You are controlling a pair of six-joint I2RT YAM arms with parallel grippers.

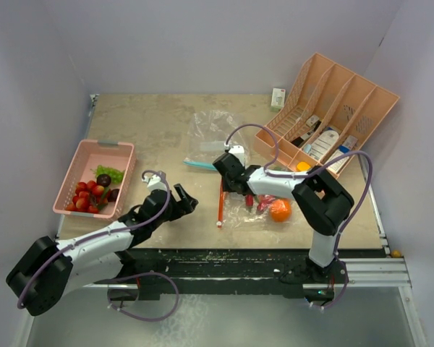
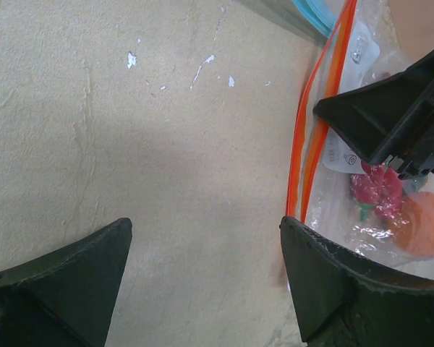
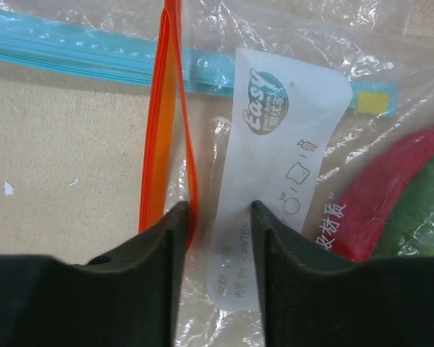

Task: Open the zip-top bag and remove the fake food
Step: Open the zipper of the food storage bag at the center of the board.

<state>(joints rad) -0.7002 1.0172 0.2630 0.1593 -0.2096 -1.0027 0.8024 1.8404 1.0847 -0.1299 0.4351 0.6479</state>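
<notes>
Right hand (image 3: 218, 211), fingers (image 3: 148, 260) astride zip-top bag (image 3: 289, 166)

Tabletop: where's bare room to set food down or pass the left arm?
Free: the back-left stretch of beige table between the pink plastic basket and the clear blue-zip bag; the near strip between the left gripper and the clear orange-zip bag. Crowded: the right side, with the right gripper, that bag and the peach divider tray.

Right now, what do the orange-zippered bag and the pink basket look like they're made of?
Orange-zippered bag: thin clear plastic film with a glossy finish. It crinkles and glints, and the orange shows through it. Pink basket: probably rigid moulded plastic, matt to satin, judging by its even colour and stiff, straight walls.
</notes>
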